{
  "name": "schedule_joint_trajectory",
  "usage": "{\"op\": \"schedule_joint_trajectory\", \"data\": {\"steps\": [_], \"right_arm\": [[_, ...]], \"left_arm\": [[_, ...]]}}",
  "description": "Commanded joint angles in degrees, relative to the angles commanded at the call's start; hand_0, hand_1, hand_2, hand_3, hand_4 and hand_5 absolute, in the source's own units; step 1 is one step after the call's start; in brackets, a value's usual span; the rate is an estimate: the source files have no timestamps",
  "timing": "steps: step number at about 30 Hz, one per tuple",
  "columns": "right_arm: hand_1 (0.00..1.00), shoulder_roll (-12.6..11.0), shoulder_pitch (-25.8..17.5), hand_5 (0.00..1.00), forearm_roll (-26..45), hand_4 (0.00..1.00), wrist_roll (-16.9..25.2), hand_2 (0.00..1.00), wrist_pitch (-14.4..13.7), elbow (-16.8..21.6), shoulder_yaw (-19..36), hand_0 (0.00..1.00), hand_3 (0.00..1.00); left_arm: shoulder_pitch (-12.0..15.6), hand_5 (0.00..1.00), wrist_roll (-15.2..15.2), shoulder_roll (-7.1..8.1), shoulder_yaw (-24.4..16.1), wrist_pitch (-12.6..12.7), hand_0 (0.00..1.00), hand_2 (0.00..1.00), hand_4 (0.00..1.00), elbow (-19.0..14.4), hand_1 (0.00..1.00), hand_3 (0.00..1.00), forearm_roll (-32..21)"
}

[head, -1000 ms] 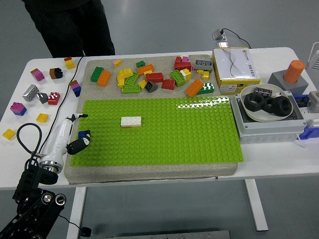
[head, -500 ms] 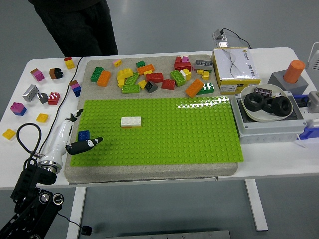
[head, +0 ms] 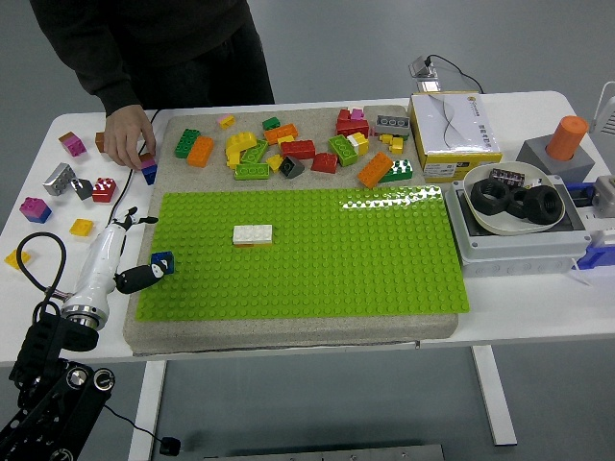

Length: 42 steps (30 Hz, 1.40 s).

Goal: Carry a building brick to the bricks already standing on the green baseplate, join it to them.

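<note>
White table (head: 317, 327) spans the view over a grey floor, its near edge bare below a beige mat (head: 288, 329). On the mat lies the green baseplate (head: 365, 259), open studs across nearly all of it; only a white brick (head: 252, 233), stacked on a yellow layer, stands left of its centre. Loose bricks (head: 298, 146) crowd the mat's far strip, and more small bricks (head: 58, 182) scatter toward the far-left corner. At the right edge a grey tray (head: 524, 252) carries a white bowl (head: 480, 213) with three black nuts (head: 517, 198) inside; a white and yellow box (head: 454, 134) sits behind it, and an orange cylinder (head: 567, 137) on a grey block near the far-right corner. Left hand (head: 120, 261) lies at the baseplate's near-left corner, fingers (head: 144, 277) loosely extended, one dark fingertip touching a blue brick (head: 162, 260) at the plate's left edge; a firm grasp cannot be confirmed. A person's hand (head: 127, 139) rests on bricks at the far-left edge.
</note>
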Motion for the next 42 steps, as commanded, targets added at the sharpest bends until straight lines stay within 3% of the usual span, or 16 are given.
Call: {"op": "schedule_joint_trajectory", "data": {"steps": [9, 13, 24, 33, 34, 42], "right_arm": [[0.620, 0.06, 0.00, 0.998, 0.03, 0.802, -0.14, 0.637, 0.00, 0.00, -0.13, 0.635, 0.725], [0.621, 0.08, 0.06, 0.998, 0.08, 0.802, -0.23, 0.637, 0.04, 0.00, -0.21, 0.637, 0.725], [0.620, -0.03, 0.02, 0.998, -0.98, 0.801, -0.55, 0.637, 0.33, 0.00, 0.47, 0.639, 0.725], [0.621, -0.13, 0.02, 0.998, -1.39, 0.800, -0.54, 0.637, 0.36, 0.00, 0.85, 0.640, 0.724], [0.620, -0.13, 0.03, 0.998, -1.39, 0.800, -0.53, 0.637, 0.35, 0.00, 0.84, 0.639, 0.724], [0.620, -0.19, 0.12, 0.998, -1.30, 0.801, -0.46, 0.637, 0.27, 0.00, 0.86, 0.640, 0.724]], "left_arm": [[0.02, 0.002, -0.82, 0.04, -0.14, 0.25, 0.966, 0.959, 0.594, -0.30, 0.964, 0.544, -2.39], [-0.09, 0.002, -0.69, 0.09, -0.29, 0.03, 0.966, 0.956, 0.633, -0.26, 0.958, 0.560, -2.61], [-0.17, 0.020, 0.99, 0.28, -0.76, -2.85, 0.978, 0.954, 0.676, -0.21, 0.959, 0.609, -2.36], [-0.02, 0.033, 2.77, 0.62, -2.64, -6.01, 0.980, 0.959, 0.677, -0.98, 0.965, 0.619, -2.29], [0.00, 0.057, 3.07, 0.80, -2.76, -6.51, 0.988, 0.974, 0.725, -1.23, 0.971, 0.662, -2.42], [-0.61, 0.058, 9.00, 3.58, -2.06, -12.33, 0.993, 0.986, 0.733, -5.53, 0.974, 0.685, -3.08]]}}
